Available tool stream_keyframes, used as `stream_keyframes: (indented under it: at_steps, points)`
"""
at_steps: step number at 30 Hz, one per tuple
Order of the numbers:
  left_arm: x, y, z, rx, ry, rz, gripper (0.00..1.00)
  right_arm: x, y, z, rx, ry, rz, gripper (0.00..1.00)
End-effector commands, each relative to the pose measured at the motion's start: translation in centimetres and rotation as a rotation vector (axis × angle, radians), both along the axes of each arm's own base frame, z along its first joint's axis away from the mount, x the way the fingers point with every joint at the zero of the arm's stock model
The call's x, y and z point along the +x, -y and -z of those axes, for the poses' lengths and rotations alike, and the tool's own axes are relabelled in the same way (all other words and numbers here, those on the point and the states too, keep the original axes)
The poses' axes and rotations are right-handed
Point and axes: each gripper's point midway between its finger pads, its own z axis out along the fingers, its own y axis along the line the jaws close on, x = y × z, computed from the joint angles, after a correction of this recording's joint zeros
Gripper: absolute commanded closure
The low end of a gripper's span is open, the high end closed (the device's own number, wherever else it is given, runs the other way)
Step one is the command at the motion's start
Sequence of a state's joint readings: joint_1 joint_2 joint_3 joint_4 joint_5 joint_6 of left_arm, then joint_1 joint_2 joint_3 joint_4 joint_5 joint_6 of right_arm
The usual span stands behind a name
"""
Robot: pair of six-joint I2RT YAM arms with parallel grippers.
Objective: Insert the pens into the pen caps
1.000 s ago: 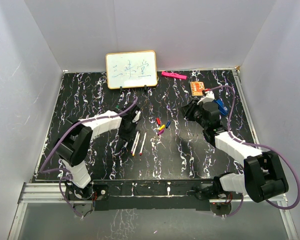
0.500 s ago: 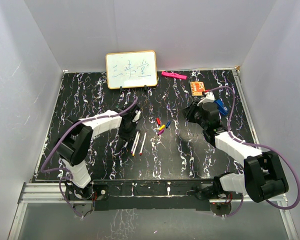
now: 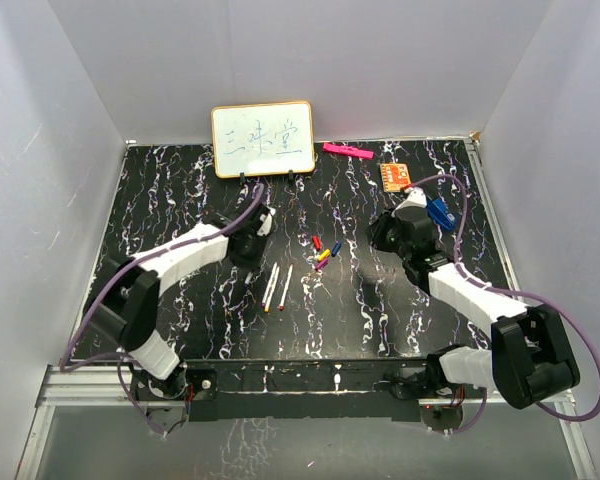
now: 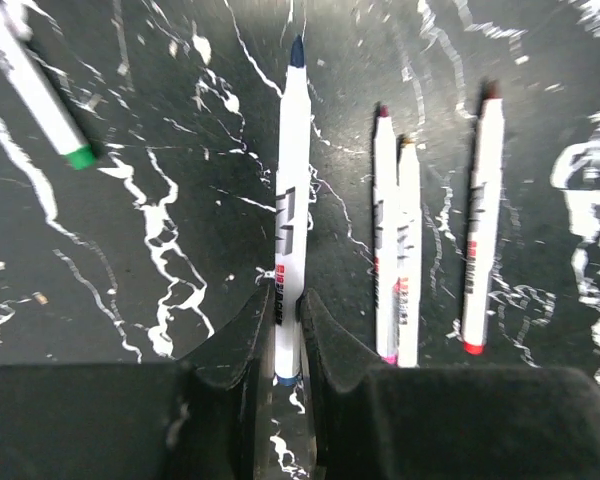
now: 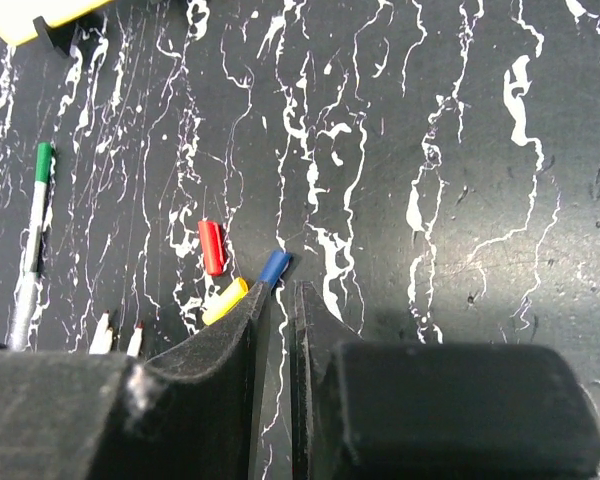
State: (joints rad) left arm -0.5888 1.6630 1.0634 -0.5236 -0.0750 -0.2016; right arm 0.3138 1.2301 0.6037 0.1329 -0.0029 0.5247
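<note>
My left gripper is shut on the rear end of a white pen with a dark blue tip, which points away from it. Three more pens lie to its right: a purple-tipped one, one touching it and a red one. A green-ended pen lies at upper left. In the top view my left gripper is left of three pens. My right gripper is shut and empty, just beside the blue cap, yellow cap and red cap. The caps cluster lies mid-table.
A small whiteboard stands at the back. A flat pink bar, an orange board and a blue clip-like object lie at the back right. White walls close in the table on three sides.
My left gripper has moved toward the back of the table, and the pen in its fingers still shows there. My right gripper has shifted only slightly.
</note>
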Motion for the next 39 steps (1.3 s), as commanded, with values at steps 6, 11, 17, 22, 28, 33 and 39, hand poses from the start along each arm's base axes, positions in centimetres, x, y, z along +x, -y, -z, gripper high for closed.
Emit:
stream_keyframes:
  at_steps: [6, 11, 17, 22, 28, 33, 39]
  points:
    - [0.7, 0.7, -8.4, -0.193, 0.246, -0.014, 1.0, 1.0, -2.6, -2.2, -0.068, 0.02, 0.044, 0.87]
    - [0.3, 1.1, -9.9, -0.287, 0.317, -0.032, 1.0, 1.3, -4.8, -0.3, -0.106, -0.044, 0.036, 0.83]
    - [-0.4, 1.1, -10.1, -0.337, 0.341, -0.043, 1.0, 2.3, -6.8, 2.1, -0.174, -0.13, 0.057, 0.73]
    - [-1.0, 1.4, -9.7, -0.371, 0.338, -0.035, 1.0, 3.4, -6.7, 3.5, -0.196, -0.171, 0.144, 0.76]
    - [-1.3, 1.2, -9.4, -0.358, 0.331, -0.012, 1.0, 4.1, -6.9, 5.2, -0.219, -0.227, 0.181, 0.77]
    - [-1.4, 1.3, -9.1, -0.364, 0.326, -0.01, 1.0, 4.0, -6.9, 6.4, -0.234, -0.262, 0.194, 0.74]
    - [-1.5, 1.5, -8.7, -0.372, 0.315, -0.011, 1.0, 3.9, -6.7, 7.3, -0.248, -0.285, 0.213, 0.68]
